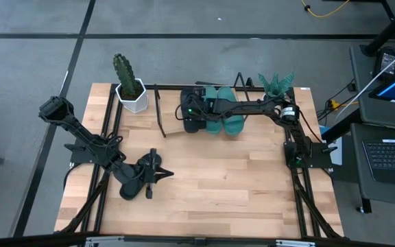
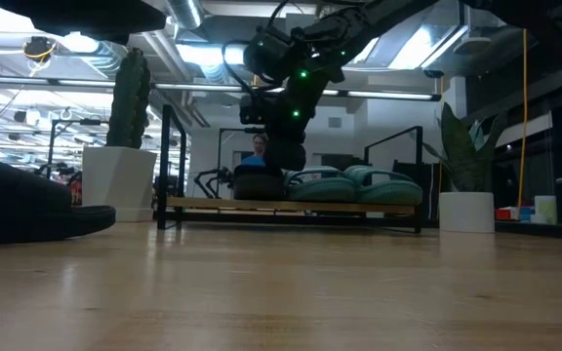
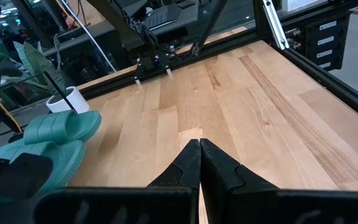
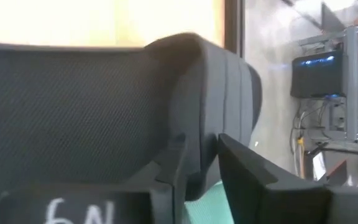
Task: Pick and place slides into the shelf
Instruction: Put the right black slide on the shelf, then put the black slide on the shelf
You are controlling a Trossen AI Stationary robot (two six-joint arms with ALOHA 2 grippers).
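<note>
On shelf (image 1: 162, 110), black slide (image 1: 192, 113) upright

Wooden table (image 1: 211, 185) with the shelf (image 2: 291, 206) at its far edge

Two teal slides (image 1: 226, 116) and a black slide (image 1: 192, 113) lie side by side on the shelf. A white potted cactus (image 1: 130, 88) and a second white-potted plant (image 2: 464, 166) stand at the table's far corners.
</note>
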